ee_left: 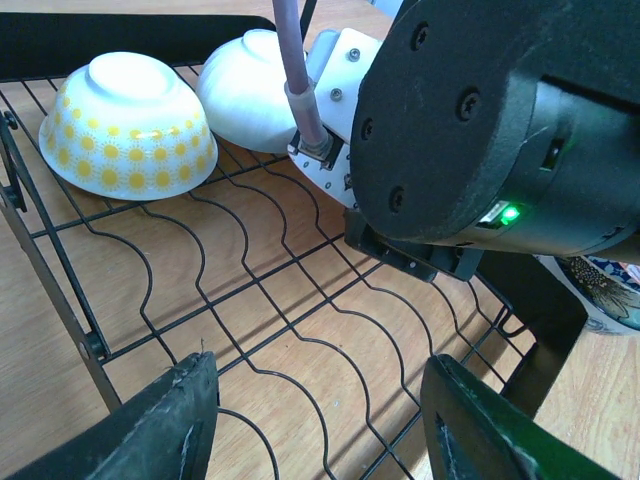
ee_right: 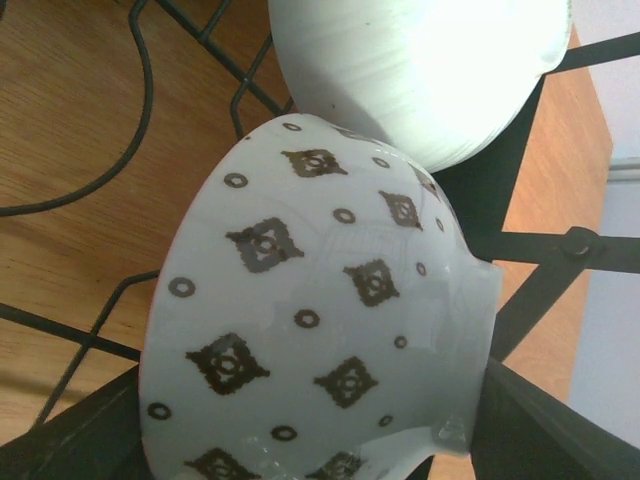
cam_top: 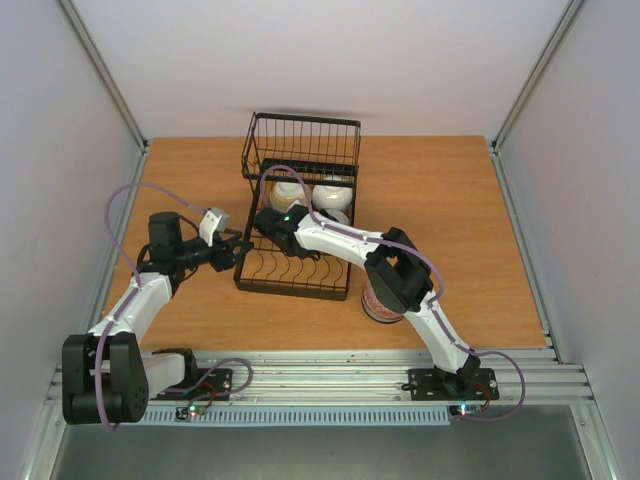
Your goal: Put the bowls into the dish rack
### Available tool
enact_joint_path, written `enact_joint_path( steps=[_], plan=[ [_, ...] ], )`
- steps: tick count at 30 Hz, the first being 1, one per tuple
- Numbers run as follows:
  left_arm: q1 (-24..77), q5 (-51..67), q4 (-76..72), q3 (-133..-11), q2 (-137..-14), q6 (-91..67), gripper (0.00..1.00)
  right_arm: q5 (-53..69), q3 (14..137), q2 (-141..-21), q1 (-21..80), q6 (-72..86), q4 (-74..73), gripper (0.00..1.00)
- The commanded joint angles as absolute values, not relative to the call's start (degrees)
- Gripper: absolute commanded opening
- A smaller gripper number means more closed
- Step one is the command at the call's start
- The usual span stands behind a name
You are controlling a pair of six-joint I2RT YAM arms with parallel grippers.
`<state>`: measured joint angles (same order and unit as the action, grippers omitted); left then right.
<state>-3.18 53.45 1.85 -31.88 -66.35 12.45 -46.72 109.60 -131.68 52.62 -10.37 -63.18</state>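
My right gripper (cam_top: 268, 218) reaches into the rack (cam_top: 290, 289) from 5 o'clock. Its jaws are opening around a diamond bowl (ee_right: 320, 300), white with brown diamonds and rings. The bowl lies on its side about mid-rack, with one finger (ee_right: 70, 435) at the rim and the other (ee_right: 545, 420) at the foot. It is low over the wavy wires; whether it rests on them I cannot tell. A pale bowl (ee_right: 420, 70) sits at its 1 o'clock, touching it or just short of touching.

My left gripper (ee_left: 320, 430) hovers at the rack's 9 o'clock edge. Its jaws stand moderately wide with nothing between them, only wires and table (cam_top: 450, 200) below. From there I see a yellow-dot bowl (ee_left: 130, 125) upside down on the wires at 11 o'clock. A white bowl (ee_left: 250, 95) sits just beside it at 12, and both are near the basket end. My right wrist fills the view at 2 o'clock.

A red bowl (cam_top: 380, 305) stands on the table just off the rack's 4 o'clock corner, partly under my right arm.
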Motion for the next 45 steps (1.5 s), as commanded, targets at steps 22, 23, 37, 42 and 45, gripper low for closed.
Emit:
enact_joint_path(
  steps=[22,23,37,42,45],
  plan=[
    [-3.32,54.6,-0.27,-31.98,-65.38,13.38,0.57,-25.32,88.43,-108.95,55.99,-13.05,-43.56,0.99],
    [-3.3,54.65,-0.31,-31.98,-65.33,13.36,0.57,-25.1,87.01,-107.06,55.92,-12.66,-42.91,0.99],
    [-3.34,55.04,-0.26,-31.66,-64.32,13.27,0.57,-24.14,61.9,-77.93,44.68,2.78,-42.84,0.76],
    [-3.34,55.03,-0.27,-31.79,-64.85,13.18,0.57,-23.6,55.31,-69.21,42.2,5.81,-46.18,0.6],
    [-3.34,55.02,-0.26,-31.87,-65.01,13.2,0.57,-23.72,52.9,-65.94,42.17,7.49,-48.69,0.6]
  ],
)
